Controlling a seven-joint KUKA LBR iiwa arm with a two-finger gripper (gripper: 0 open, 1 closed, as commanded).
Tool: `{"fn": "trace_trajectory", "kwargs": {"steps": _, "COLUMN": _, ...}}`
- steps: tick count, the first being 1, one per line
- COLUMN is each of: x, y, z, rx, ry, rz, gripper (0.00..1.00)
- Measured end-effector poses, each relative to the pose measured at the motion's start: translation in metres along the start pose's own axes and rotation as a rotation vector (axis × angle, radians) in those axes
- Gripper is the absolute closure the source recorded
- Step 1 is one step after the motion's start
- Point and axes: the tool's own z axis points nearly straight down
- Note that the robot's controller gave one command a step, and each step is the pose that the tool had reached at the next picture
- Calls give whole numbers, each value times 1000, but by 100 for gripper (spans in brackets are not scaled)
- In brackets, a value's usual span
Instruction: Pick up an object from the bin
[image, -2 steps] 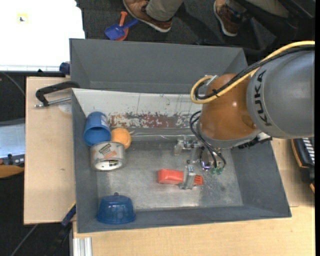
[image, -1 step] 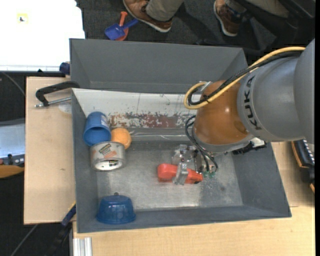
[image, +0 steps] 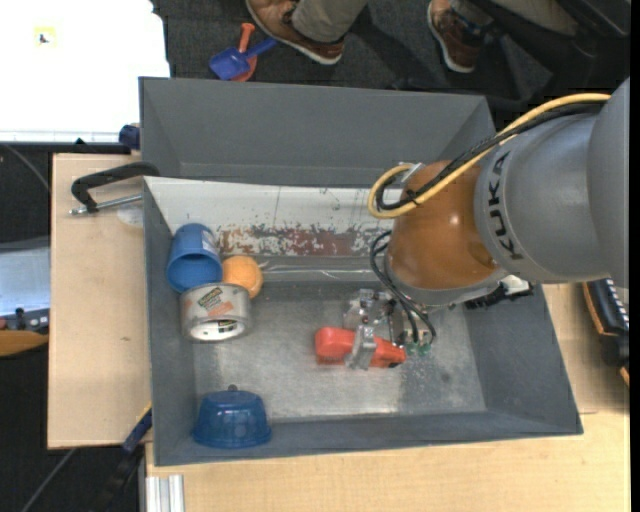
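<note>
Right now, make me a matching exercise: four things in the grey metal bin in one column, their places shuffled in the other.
Things
1 blue plastic cup
2 small orange ball
3 blue domed plastic piece
4 red plastic piece

Places
A lower left corner of the bin
B at the gripper, mid-bin
C farthest upper left
D just right of the cup

Pairs: 1-C, 2-D, 3-A, 4-B
</note>
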Motion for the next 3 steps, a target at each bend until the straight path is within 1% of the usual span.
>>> {"fn": "trace_trajectory", "kwargs": {"steps": 1, "x": 2, "y": -2, "z": -32, "rx": 0, "ry": 5, "rz": 26, "gripper": 100}}
{"fn": "trace_trajectory", "kwargs": {"steps": 2, "x": 0, "y": 10, "z": -70, "rx": -2, "ry": -5, "rz": 34, "gripper": 100}}
{"fn": "trace_trajectory", "kwargs": {"steps": 3, "x": -4, "y": 12, "z": -79, "rx": -1, "ry": 0, "rz": 29, "gripper": 100}}
